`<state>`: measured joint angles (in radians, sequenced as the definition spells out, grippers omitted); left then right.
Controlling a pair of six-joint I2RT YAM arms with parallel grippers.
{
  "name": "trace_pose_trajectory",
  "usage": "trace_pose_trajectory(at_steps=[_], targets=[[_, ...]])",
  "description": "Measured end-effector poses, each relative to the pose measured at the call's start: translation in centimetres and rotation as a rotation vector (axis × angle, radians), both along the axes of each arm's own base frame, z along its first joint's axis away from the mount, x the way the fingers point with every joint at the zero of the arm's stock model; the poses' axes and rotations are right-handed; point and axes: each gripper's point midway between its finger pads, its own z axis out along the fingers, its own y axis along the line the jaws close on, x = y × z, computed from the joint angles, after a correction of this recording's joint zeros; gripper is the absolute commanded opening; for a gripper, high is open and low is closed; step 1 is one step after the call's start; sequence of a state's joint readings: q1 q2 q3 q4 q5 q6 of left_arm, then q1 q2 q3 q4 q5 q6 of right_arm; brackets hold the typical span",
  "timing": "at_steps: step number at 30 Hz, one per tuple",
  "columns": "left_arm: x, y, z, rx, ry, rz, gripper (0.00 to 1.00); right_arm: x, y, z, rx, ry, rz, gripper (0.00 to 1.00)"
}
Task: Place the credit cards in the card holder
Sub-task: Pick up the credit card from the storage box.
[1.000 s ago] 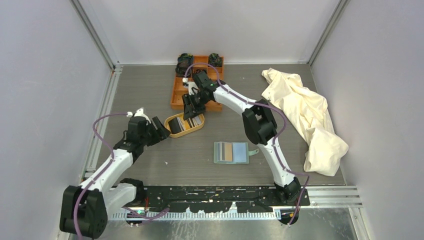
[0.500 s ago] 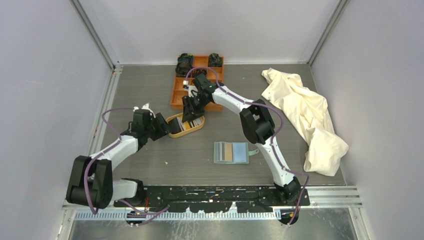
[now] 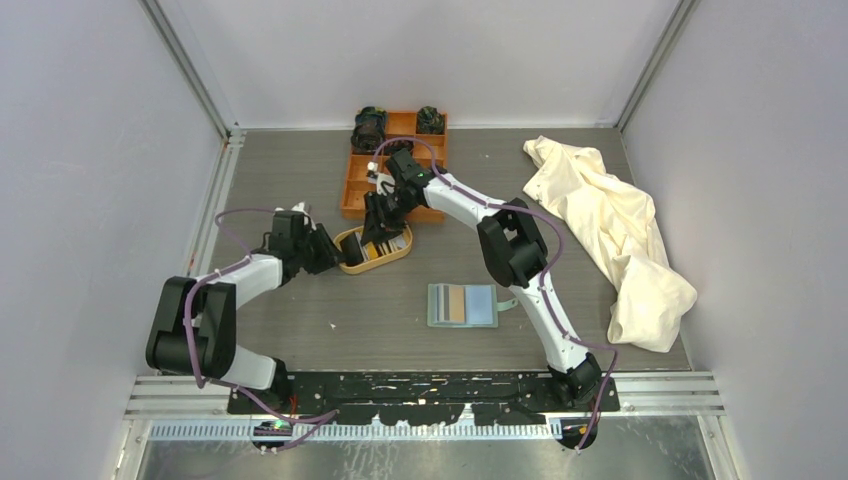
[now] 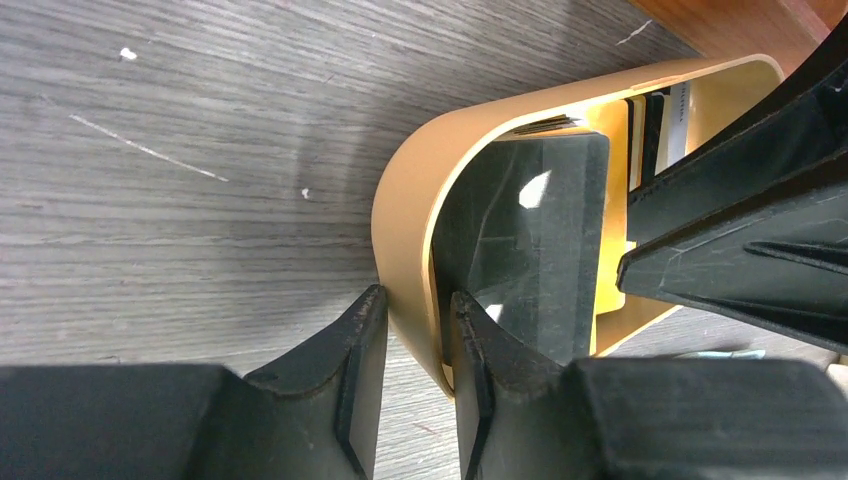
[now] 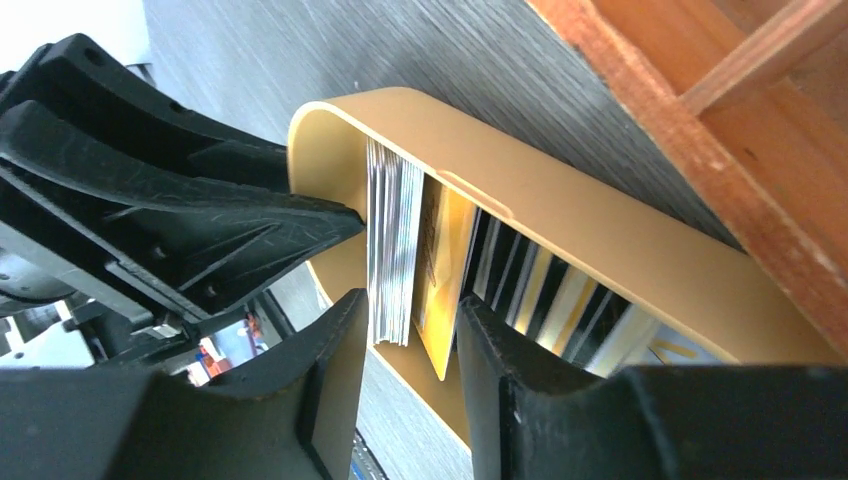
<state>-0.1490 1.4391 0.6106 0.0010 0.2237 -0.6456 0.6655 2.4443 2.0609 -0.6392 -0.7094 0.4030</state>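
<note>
The cards stand on edge in a packed row inside an oval tan tray. Only the right wrist view shows them as a pale stack with a tan card beside it and striped ones further along. From above they are just a few light slivers under the arm. The right pincer reaches into the tray at narrow spread, with one finger on each side of the pale stack and the tan card. I cannot tell whether it is actually squeezing them.

The left wrist view adds a dark glossy card leaning at the tray's rounded end. It also shows the left pincer closed narrowly on the tray's end wall, with one finger outside and one inside. A pale card there carries print too small to read.

The card holder shows whole only in the top view. It lies open and flat on the table, well apart from both pincers and nearer the arm bases. An orange box sits just behind the tray, and a cream cloth is heaped far to the right.
</note>
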Motion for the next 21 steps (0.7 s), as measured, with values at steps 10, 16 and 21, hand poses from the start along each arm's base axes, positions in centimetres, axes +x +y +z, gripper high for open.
trace_pose_trajectory(at_steps=[10, 16, 21], targets=[[0.4, -0.5, 0.1, -0.021, 0.007, -0.019, 0.28, -0.5, 1.3, 1.3, 0.096, 0.077, -0.006, 0.36], [0.4, -0.6, 0.1, -0.025, 0.008, -0.022, 0.27, -0.4, 0.9, 0.6, 0.059, 0.064, -0.02, 0.47], [0.3, -0.8, 0.1, -0.036, 0.011, -0.032, 0.27, -0.5, 0.8, 0.4, 0.05, 0.074, -0.022, 0.46]])
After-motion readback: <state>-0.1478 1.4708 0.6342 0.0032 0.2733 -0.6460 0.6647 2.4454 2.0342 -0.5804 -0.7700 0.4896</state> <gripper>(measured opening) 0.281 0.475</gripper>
